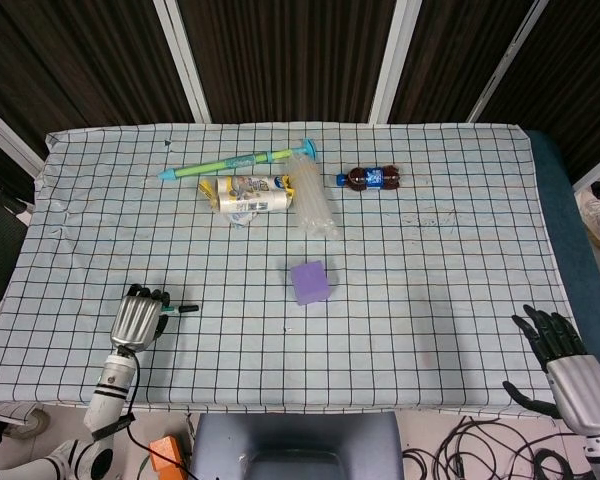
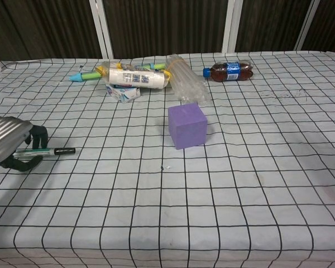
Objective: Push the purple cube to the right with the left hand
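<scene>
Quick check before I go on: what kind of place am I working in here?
Probably a robot test bench, not a home. A table under a checked cloth holds loose practice items: a purple cube, a cola bottle, a bubble-wrap roll. Dark slatted panels stand behind it, and cables lie on the floor.

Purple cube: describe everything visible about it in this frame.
The purple cube is a plain, matte, solid-coloured block, with slightly soft edges. It sits flat on the checked tablecloth near the table's middle, turned slightly off the grid lines. Nothing touches it: the left hand is far off to its left, and the clear plastic roll lies apart behind it.
</scene>
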### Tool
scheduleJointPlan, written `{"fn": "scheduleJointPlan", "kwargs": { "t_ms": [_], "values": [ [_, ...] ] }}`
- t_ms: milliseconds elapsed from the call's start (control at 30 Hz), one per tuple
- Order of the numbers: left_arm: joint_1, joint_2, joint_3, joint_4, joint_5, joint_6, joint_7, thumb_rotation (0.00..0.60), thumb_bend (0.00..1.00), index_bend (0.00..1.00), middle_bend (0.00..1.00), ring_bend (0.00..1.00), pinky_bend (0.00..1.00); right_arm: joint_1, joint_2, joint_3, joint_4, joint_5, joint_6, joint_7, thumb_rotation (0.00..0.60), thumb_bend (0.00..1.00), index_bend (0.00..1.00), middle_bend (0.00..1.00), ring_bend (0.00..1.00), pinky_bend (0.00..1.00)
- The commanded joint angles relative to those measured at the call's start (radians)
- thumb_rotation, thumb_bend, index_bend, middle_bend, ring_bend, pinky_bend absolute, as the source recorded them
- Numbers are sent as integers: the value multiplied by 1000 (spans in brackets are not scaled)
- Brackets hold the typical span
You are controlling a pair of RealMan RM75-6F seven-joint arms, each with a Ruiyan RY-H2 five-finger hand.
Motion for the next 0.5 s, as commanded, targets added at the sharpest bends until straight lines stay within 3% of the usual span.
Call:
{"fn": "scheduleJointPlan", "kwargs": {
  "t_ms": [33, 233, 367, 500],
  "values": [
    [15, 4, 15, 23, 12, -12, -25, 600, 416, 462, 462, 305, 255, 2, -3, -2, -3, 0, -7, -10, 600, 377, 0, 0, 0, 14],
    [30, 20, 12, 3, 34, -1, -67, 600, 395, 191, 238, 122, 143, 4, -5, -3, -5, 3, -15, -17, 600, 377, 0, 0, 0, 14],
    [55, 62, 18, -59, 44, 21, -76, 600, 387, 138, 190, 89, 109, 3, -3, -3, -5, 5, -13, -15, 600, 377, 0, 0, 0, 14],
    [131, 158, 58, -188, 110, 153, -100, 600, 380, 126, 172, 88, 89, -2, -2, 0, -3, 12, -3, -10, 600, 377, 0, 0, 0, 14]
  ]
}}
